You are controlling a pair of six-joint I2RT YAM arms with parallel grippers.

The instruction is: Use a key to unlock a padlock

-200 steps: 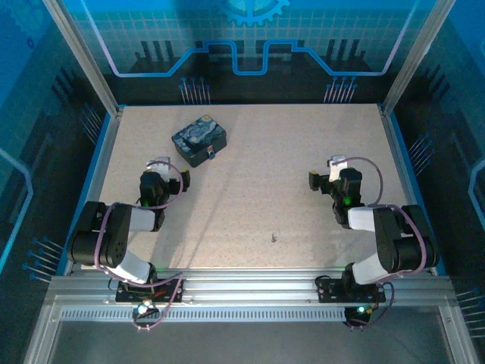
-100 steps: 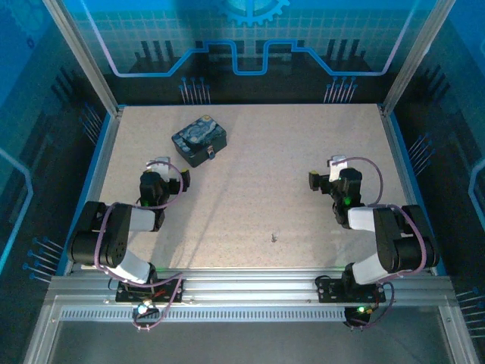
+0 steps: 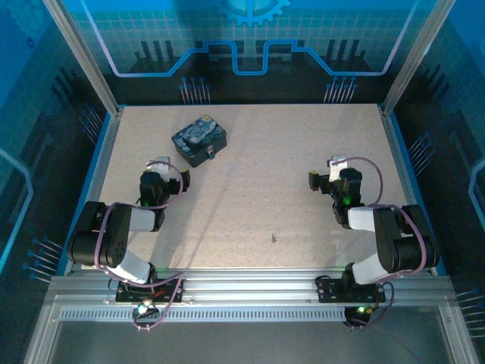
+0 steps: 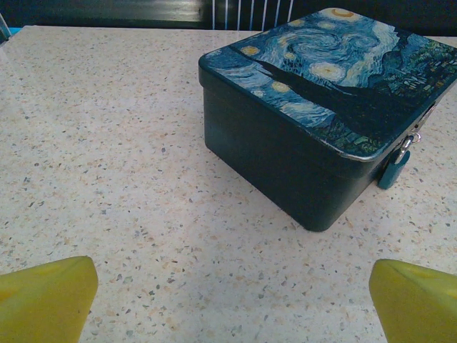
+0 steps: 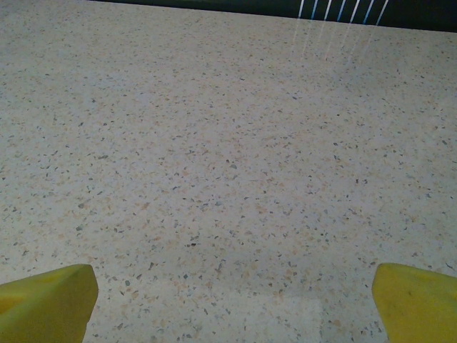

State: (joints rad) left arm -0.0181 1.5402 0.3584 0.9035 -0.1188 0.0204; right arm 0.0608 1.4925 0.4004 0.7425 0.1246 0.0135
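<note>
Teal-bodied, the padlock (image 4: 394, 168) is hung from the tin (image 4: 285, 150). The key (image 3: 273, 238) is laid on the tabletop (image 3: 250, 189), well apart. The left claw (image 4: 232, 300) and right claw (image 5: 232, 304) are spread wide, empty.

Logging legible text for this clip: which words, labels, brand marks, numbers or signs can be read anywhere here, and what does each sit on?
No text can be read in these views.
tin: swirling night-sky painting on the lid, no lettering.
padlock: any stamp on it is too small to read.
back panel: gear graphic and circuit-style lines, no words or numbers.
</note>
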